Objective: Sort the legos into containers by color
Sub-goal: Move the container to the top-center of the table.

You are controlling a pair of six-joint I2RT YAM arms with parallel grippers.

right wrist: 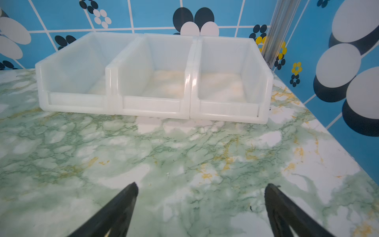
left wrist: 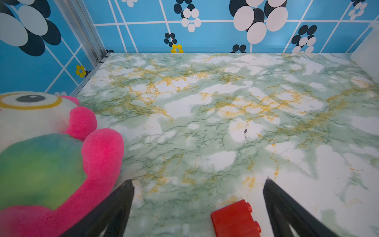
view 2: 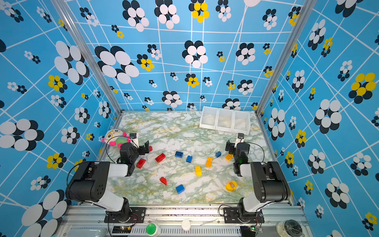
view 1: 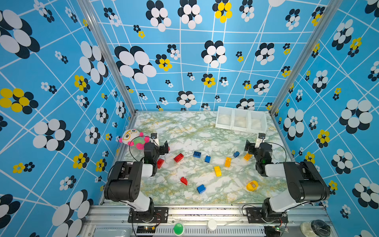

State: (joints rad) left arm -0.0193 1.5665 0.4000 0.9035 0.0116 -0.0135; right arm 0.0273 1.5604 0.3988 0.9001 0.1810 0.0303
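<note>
Red, blue and yellow-orange legos lie scattered over the marble table point(view 1: 184, 131): a red brick point(view 1: 178, 157), a blue brick point(view 1: 201, 188), a yellow brick point(view 1: 217, 171) and a round yellow piece point(view 1: 252, 185) among them. My left gripper point(left wrist: 199, 181) is open and low over the table, with a small red brick point(left wrist: 235, 219) lying on the table below its fingers. My right gripper point(right wrist: 202, 185) is open over bare table with nothing in it. It faces three white containers point(right wrist: 153, 102) standing in a row, all empty. In both top views the containers point(view 1: 242, 121) sit at the back right.
A pink-and-green plush toy point(view 1: 134, 138) lies at the table's left edge, right beside my left gripper point(view 1: 163, 146), and its pink limb point(left wrist: 102, 151) is close to one finger. An orange brick point(view 1: 247, 157) lies just beside my right arm. Patterned blue walls enclose three sides.
</note>
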